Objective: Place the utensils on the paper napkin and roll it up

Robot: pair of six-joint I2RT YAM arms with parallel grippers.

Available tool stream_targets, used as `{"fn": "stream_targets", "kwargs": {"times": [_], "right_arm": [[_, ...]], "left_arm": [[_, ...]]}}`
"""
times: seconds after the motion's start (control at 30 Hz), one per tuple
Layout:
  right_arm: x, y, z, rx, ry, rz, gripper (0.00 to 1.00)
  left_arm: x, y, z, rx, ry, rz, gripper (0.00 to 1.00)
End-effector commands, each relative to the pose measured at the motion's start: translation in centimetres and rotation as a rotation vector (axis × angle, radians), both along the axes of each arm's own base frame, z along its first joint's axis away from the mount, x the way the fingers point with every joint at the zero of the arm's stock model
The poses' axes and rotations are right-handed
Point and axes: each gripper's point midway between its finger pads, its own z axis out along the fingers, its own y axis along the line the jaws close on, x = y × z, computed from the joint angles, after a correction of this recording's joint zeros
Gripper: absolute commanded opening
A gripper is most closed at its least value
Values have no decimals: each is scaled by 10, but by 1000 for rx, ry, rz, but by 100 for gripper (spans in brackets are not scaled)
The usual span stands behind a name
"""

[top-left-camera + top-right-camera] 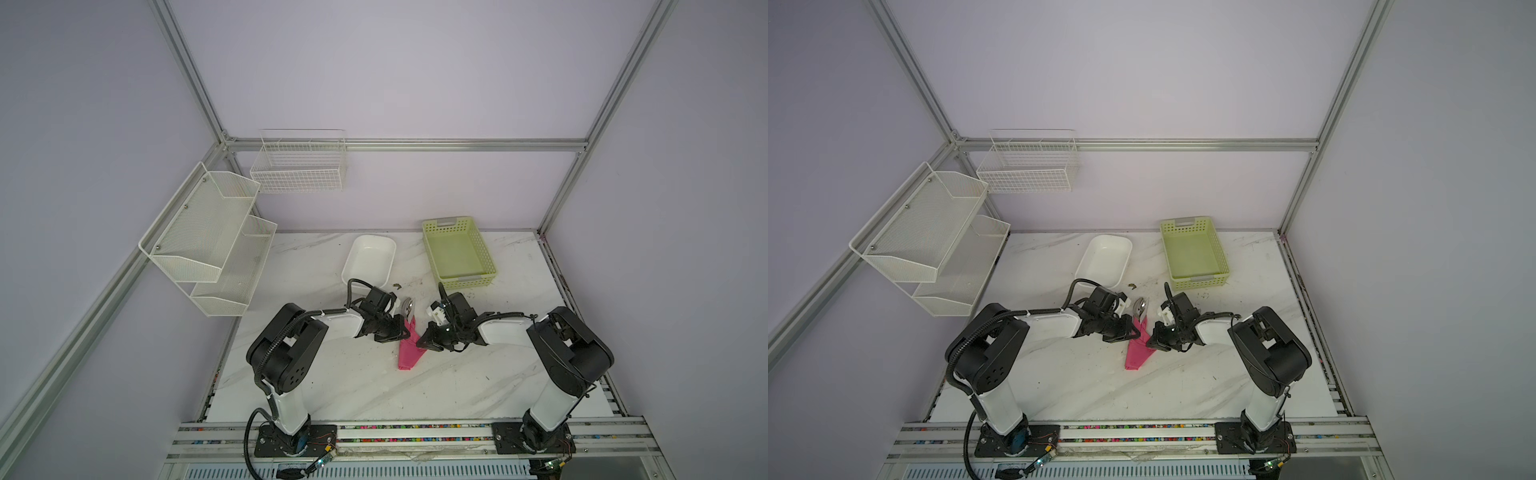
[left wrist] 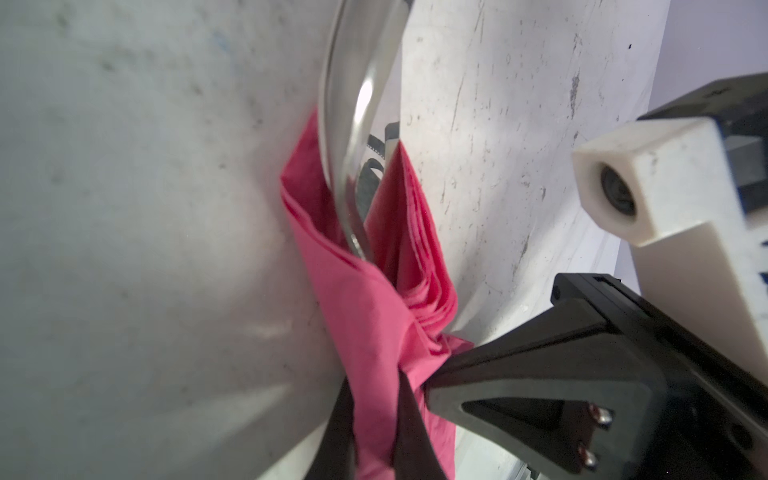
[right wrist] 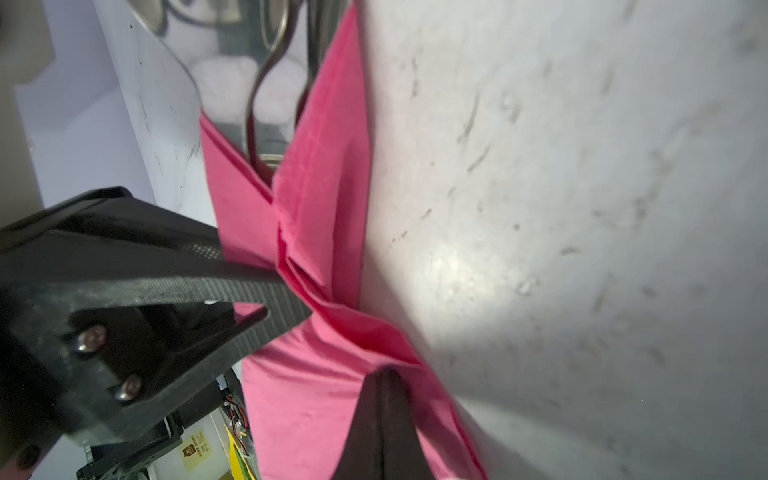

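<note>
Pink paper napkin [image 1: 409, 352], near the middle of the marbled bench [image 1: 353, 386] in both top views, folded into a narrow bundle lying front to back. Inside it, utensils [image 1: 408, 307], silver heads poking out of the far end, handles hidden by the folds.

From the left, left tool [image 1: 406, 332] reaching in low over the bundle, jaws clamped on a bunched layer of napkin. In the left wrist view, pink paper squeezed between both dark fingers [image 2: 336, 444].

From the right, right tool [image 1: 419, 343] reaching in to meet it, jaws together, tip pressed against the crumpled overlap of the two flaps. No telling about a pinched layer there. Both tools almost touching over the bundle's middle.

In the wrist views, two flaps crossed loosely over the utensil necks, creased and gaping at the far end, not yet a tight tube.

Reads as the rolling step: placing apparently done, wrapping begun but unfinished. Calls next for drawing the held flap across the hidden handles and turning the bundle over itself, with the other tool pinning the paper down. Needs a gentle pull, thin paper likely to tear under a hard tug, smooth metal likely to slide out on any tilt.
</note>
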Motion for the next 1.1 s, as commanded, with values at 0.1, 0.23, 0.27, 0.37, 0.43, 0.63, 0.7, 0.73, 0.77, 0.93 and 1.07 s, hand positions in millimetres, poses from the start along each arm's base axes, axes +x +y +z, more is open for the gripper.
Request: {"fn": "stream_targets", "kwargs": {"times": [0.1, 0.23, 0.27, 0.37, 0.43, 0.63, 0.7, 0.73, 0.77, 0.93, 1.07], "right_arm": [[-7, -14, -6, -57, 33, -30, 10], [-6, -10, 1, -29, 20, -27, 12], [-6, -9, 3, -21, 18, -25, 13], [-4, -6, 8, -3, 9, -23, 14], [-4, -5, 9, 8, 7, -20, 15], [-3, -13, -1, -65, 36, -50, 14], [1, -26, 1, -150, 18, -73, 18], [4, -28, 8, -165, -1, -79, 19], [6, -29, 15, -168, -12, -89, 20], [16, -25, 55, -133, -88, -96, 22], [15, -3, 81, 21, -88, -71, 21]], "left_arm": [[4, -1, 29, -116, -80, 5, 0], [8, -1, 39, -168, -108, 19, 0], [9, -1, 41, -179, -116, 22, 0], [10, -1, 41, -193, -120, 24, 0], [10, -1, 37, -191, -110, 25, 0], [9, 0, 24, -208, -69, 38, 0], [9, 1, 25, -213, -72, 44, 0], [9, 1, 25, -214, -73, 45, 0], [9, 2, 25, -216, -75, 46, 0], [9, 4, 24, -216, -76, 50, 0], [10, 4, 25, -222, -78, 50, 0]]}}
